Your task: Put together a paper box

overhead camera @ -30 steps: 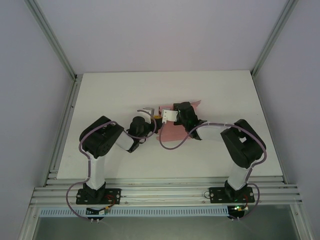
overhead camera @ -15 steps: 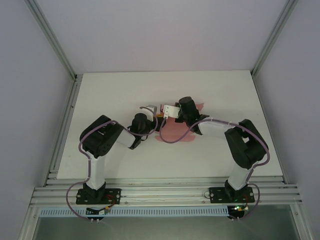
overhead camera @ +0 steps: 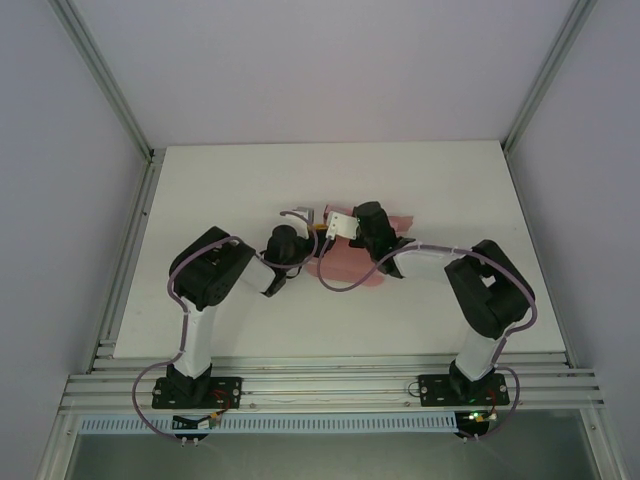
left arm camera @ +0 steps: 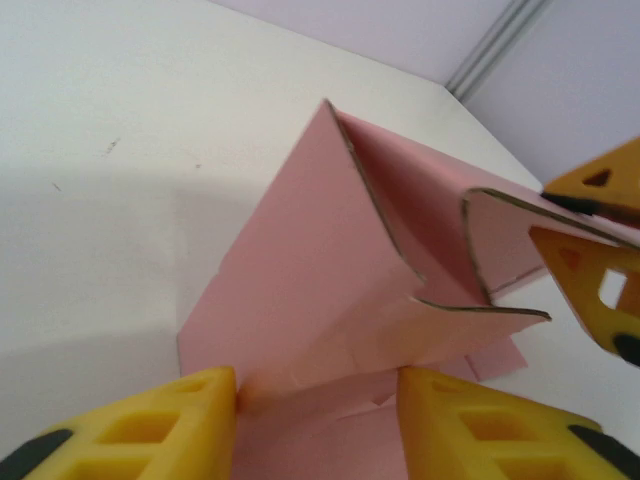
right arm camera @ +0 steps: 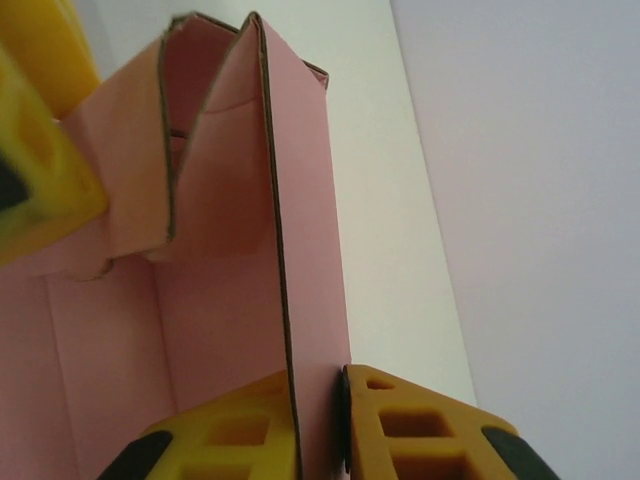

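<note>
Mid-desk (overhead camera: 200,190), the pink box (overhead camera: 352,262) sits half-folded between both arms. Right hand (right arm camera: 318,425) is closing on an upright panel between its fingers. Left hand (left arm camera: 318,415) sits wide, fingers straddling a folded flap, with one finger touching the paperboard.

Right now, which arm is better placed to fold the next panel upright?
Probably right. The right gripper is closing on an upright wall of the paper box. The left gripper straddles a low flap, its fingers apart, holding nothing firmly.
</note>
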